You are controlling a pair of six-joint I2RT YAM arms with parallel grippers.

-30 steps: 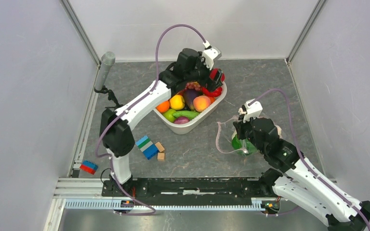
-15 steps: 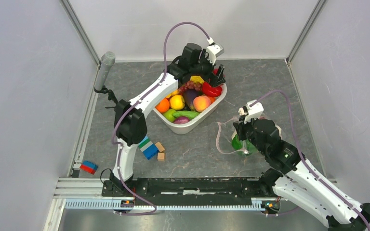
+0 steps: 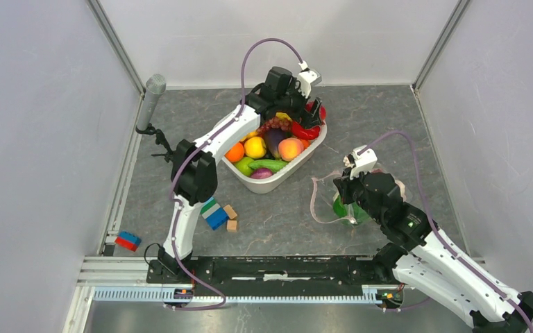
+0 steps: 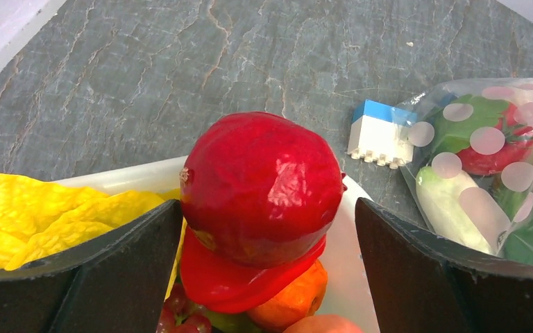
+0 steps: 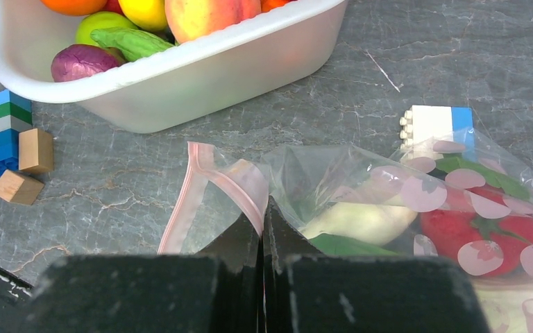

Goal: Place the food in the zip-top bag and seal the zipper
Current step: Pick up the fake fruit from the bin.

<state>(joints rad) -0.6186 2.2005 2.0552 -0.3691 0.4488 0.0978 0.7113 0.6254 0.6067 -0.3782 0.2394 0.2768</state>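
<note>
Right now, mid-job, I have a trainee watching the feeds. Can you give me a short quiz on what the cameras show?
1. True or false: the right fingers are shut on the mouth edge of the zip-top bag, at its pink zipper.
2. What sits between the open left fingers? A) a red fruit B) a green cucumber C) a tan cube
3. Fill in: the white-and-blue block lies on the table right beside the ___.

Key: 1 true; 2 A; 3 zip-top bag.
</note>
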